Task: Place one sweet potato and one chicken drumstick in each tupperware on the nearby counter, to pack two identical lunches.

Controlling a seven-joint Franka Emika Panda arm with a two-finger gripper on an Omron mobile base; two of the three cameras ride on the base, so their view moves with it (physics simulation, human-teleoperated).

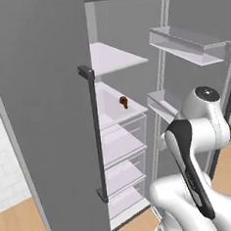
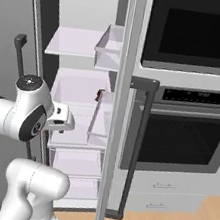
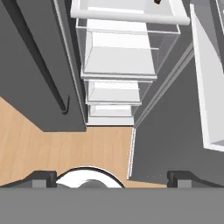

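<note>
Before the open fridge, we reach for the first item.
Our pincer stands wide and holds nothing, aimed down past the drawers — a drumstick lies on a middle shelf, kept cold there, we judge, so the door is swung aside for access. We see no brand, label or writing.

chicken drumstick on fridge shelf
</note>
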